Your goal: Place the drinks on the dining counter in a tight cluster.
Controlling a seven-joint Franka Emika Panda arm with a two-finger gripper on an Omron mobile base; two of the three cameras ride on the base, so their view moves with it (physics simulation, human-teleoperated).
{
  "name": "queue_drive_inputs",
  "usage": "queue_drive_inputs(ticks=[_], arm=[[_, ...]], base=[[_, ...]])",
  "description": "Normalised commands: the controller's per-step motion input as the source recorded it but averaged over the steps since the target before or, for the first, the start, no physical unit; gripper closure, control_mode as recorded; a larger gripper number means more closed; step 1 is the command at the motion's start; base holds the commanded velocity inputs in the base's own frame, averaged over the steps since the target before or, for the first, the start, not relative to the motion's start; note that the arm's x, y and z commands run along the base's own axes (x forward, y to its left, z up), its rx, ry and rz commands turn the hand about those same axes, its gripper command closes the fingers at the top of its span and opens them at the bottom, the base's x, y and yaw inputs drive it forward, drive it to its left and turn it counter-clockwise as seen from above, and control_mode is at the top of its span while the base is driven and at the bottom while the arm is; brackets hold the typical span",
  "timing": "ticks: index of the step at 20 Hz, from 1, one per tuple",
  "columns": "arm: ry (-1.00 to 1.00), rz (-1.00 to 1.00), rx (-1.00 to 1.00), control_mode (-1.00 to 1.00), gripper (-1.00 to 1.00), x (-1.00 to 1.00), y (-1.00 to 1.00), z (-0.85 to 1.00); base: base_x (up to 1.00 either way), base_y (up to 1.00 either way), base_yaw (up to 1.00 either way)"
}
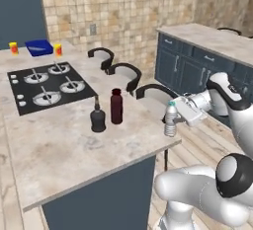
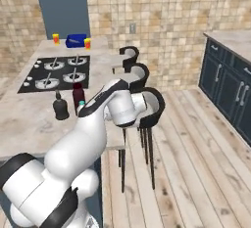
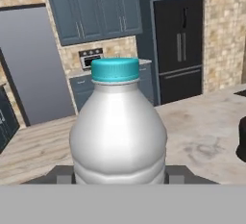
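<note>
Left base view: beige dining counter (image 1: 74, 145) under tan tiled wall (image 1: 128, 7); plank floor (image 1: 207, 140).

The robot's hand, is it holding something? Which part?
Yes. The gripper is holding the water bottle by the sides of its body, below the blue cap. The bottle stands upright near the edge of the dining counter.

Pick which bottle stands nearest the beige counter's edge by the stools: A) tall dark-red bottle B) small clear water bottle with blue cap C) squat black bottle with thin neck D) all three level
B: the small clear water bottle with blue cap stands close to the edge of the beige marble-look counter by the stools, apart from the squat black bottle and the tall dark-red bottle, which stand side by side further in.
</note>
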Motion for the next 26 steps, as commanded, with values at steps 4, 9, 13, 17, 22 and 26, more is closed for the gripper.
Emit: queue_drive_inputs(ticks=[4,9,13,17,22,26], arm=[[0.0,0.0,0.0,1.0,1.0,0.0,0.0,0.0],[0.0,0.0,0.0,1.0,1.0,0.0,0.0,0.0],[0.0,0.0,0.0,1.0,1.0,0.0,0.0,0.0],[0.0,0.0,0.0,1.0,1.0,0.0,0.0,0.0],[0.0,0.0,0.0,1.0,1.0,0.0,0.0,0.0],[0.0,0.0,0.0,1.0,1.0,0.0,0.0,0.0]], base=[[0.61,-0.22,0.43],[0.67,-0.04,0.01],[0.41,-0.55,0.0],[0.59,-0.39,0.0],[0.43,-0.1,0.0],[0.8,-0.24,0.06]])
